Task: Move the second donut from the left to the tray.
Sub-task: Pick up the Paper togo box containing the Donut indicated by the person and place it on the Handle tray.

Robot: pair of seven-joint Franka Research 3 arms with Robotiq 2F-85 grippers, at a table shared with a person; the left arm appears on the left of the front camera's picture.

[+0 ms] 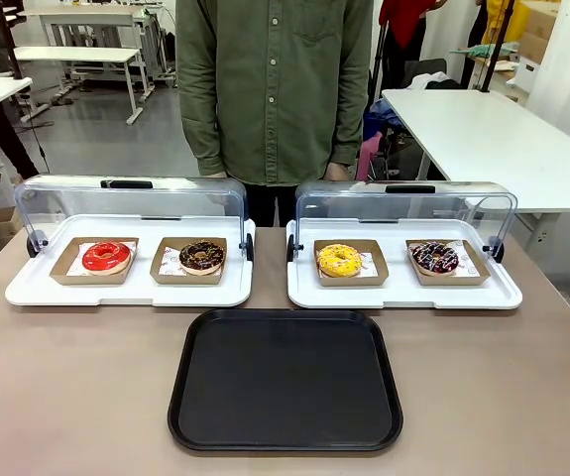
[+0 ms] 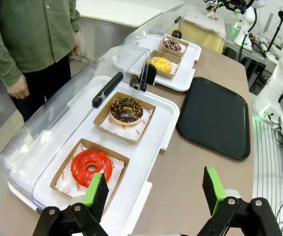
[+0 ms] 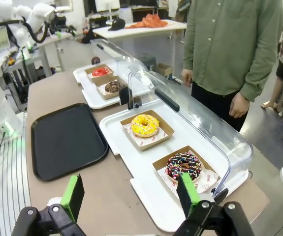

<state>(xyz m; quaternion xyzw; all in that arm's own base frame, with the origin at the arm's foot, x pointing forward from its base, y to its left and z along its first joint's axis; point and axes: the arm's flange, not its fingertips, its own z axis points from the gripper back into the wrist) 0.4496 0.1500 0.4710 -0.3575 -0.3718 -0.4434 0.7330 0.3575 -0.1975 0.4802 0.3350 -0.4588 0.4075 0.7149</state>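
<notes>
Your target, the second donut from the left (image 1: pixel 202 257), sits in its brown cardboard holder (image 1: pixel 169 274) on the left white display tray (image 1: pixel 126 294). It is just right of the red-glazed donut (image 1: pixel 106 257), with the clear lid (image 1: pixel 131 203) swung up behind both. The tray (image 1: pixel 285 382), black and bare, lies on the surface (image 1: pixel 66 397) just in front of the two display trays. The left end effector (image 2: pixel 155 189) hangs spread wide and holding nothing, nearer the red donut; the right end effector (image 3: pixel 130 194) is spread too. Centre the left one over the chocolate ring, descend clear of the lid, and I'd judge a pinch on the holder's wall kinder than one on the glaze.
</notes>
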